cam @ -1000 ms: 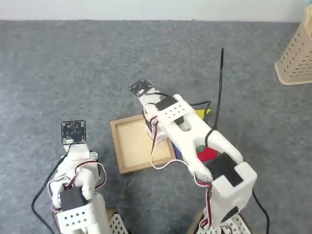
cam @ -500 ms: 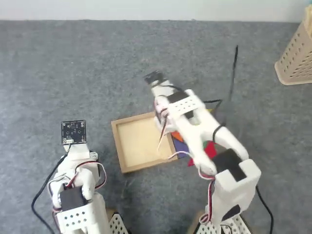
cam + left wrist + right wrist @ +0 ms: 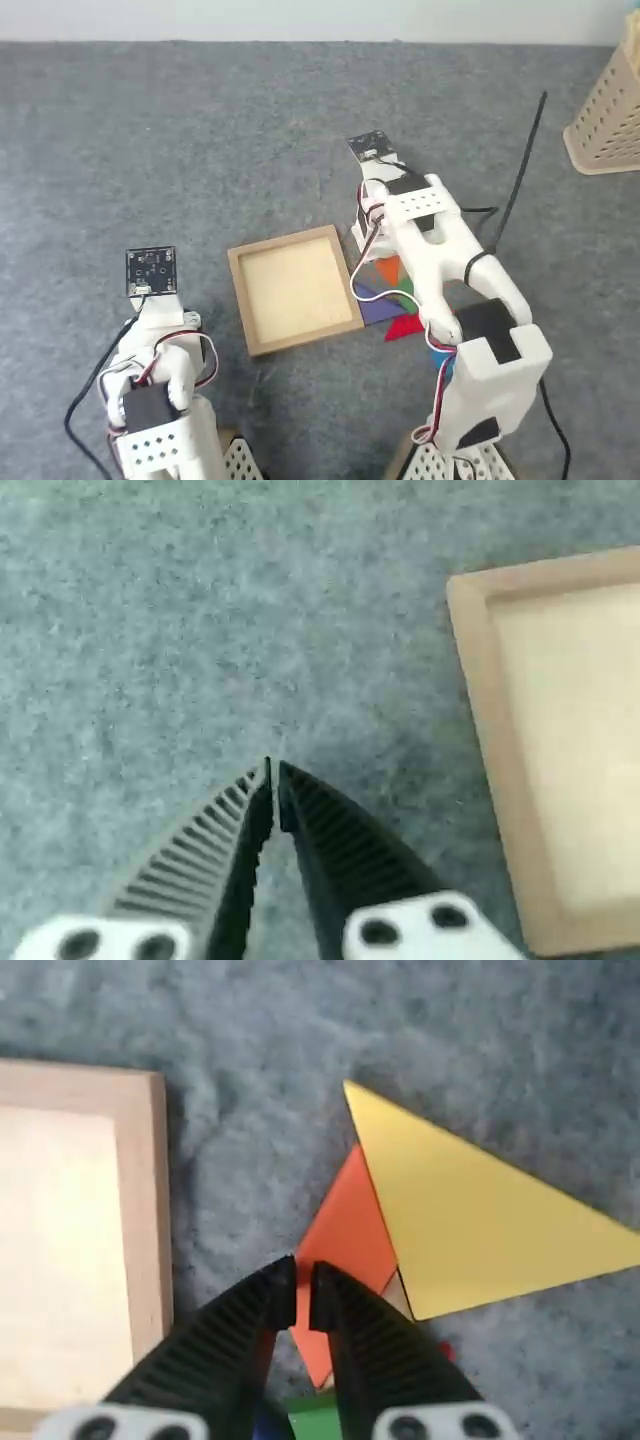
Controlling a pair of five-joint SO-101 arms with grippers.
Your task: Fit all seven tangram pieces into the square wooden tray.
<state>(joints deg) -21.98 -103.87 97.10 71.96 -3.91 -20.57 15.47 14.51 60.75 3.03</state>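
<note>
High view: the square wooden tray (image 3: 241, 300) lies on the grey surface (image 3: 200, 130) between the two arms, its floor bare wood. Tangram pieces are clustered just beside the tray on the right arm's side: orange piece (image 3: 345, 1225) touching yellow triangle (image 3: 470, 1205), purple piece (image 3: 374, 306), red piece (image 3: 404, 325). Right tool (image 3: 303, 1265) is clenched, grasping nothing, tips above the orange piece. Left tool (image 3: 273, 772) is clenched, empty, over the surface near the tray's corner.

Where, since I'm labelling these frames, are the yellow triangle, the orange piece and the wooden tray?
yellow triangle (image 3: 470, 1210): right wrist view, middle of its top face.
orange piece (image 3: 345, 1225): right wrist view, bare face beside the yellow triangle.
wooden tray (image 3: 296, 286): high view, middle of its bare floor.
</note>
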